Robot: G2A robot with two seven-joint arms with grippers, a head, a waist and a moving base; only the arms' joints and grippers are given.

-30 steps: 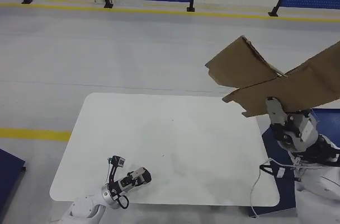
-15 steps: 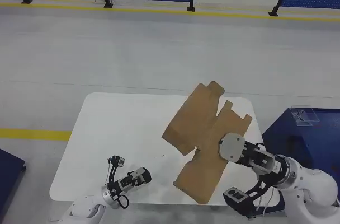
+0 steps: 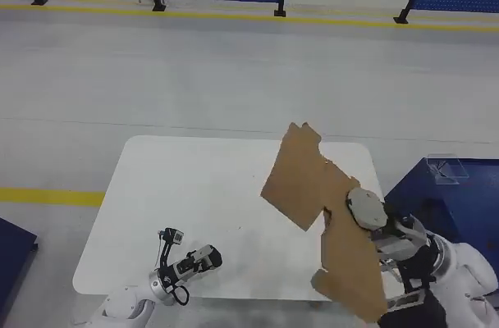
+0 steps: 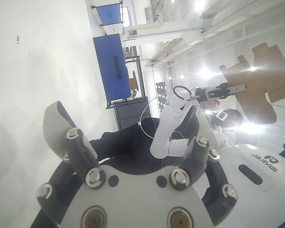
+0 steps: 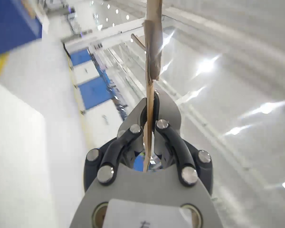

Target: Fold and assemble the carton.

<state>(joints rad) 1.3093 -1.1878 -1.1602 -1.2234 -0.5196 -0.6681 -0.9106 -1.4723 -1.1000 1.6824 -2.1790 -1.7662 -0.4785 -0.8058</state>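
- Carton (image 3: 307, 180): swung down from high beyond the table's (image 3: 192, 205) right side, now tilted above its right edge.
- Right gripper (image 5: 150, 105): pinching the carton's edge.
- Left gripper (image 4: 129, 124): spread, empty, by the table's front edge.
- No folds yet; laying flat likely next.

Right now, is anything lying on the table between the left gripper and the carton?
No. In the top view the stretch of table between the left gripper and the carton is bare; the right gripper holds the carton up.
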